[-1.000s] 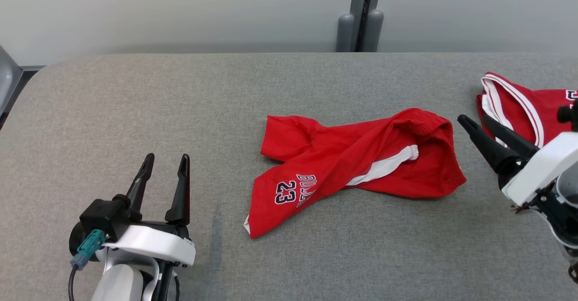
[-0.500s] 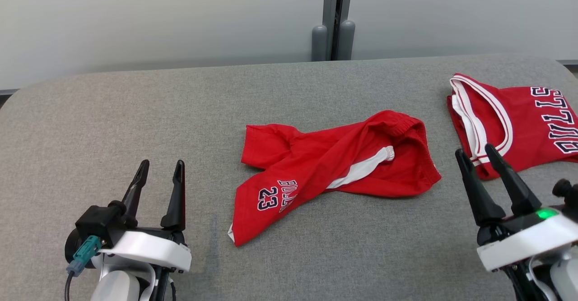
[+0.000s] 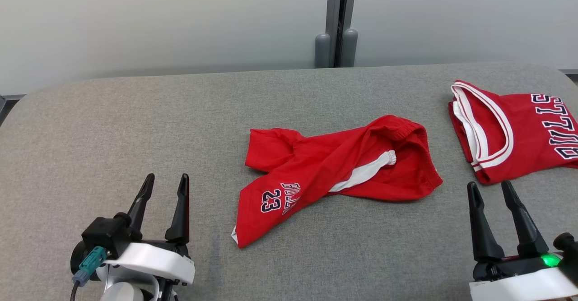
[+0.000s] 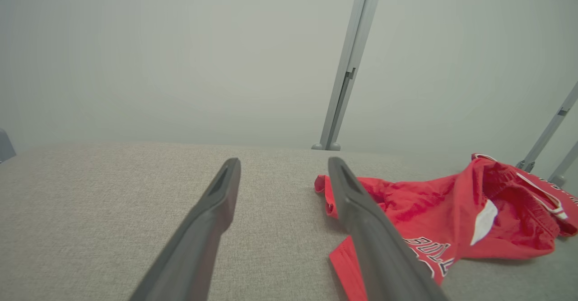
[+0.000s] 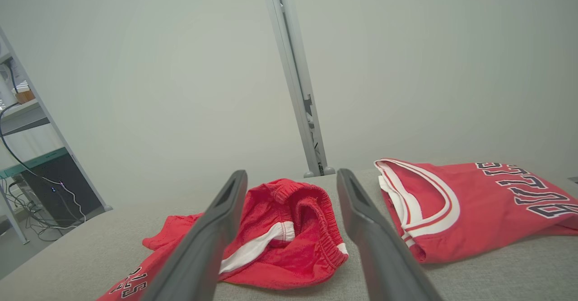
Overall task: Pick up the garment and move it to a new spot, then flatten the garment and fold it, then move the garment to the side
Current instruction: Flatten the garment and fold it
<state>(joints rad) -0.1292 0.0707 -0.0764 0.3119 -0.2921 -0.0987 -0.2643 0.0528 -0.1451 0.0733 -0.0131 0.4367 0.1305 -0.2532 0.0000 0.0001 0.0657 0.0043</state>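
The red shorts [image 3: 336,174] lie crumpled near the middle of the grey tabletop [image 3: 135,120], legs twisted across each other, the elastic waistband [image 3: 403,127] bunched toward the robot's right; a folded red jersey [image 3: 515,134] rests apart at the right edge; the left gripper [image 3: 167,178] hovers at the lower left, fingers spread wide and empty; the right gripper [image 3: 489,184] hovers at the lower right, equally wide and empty, just in front of the jersey. The pick-up appears not yet begun; it would likely go best with the right gripper pinching the waistband and the left taking the numbered leg [image 3: 271,201], both coming in low, lifting together so the twist drops out, and keeping clear of the jersey.
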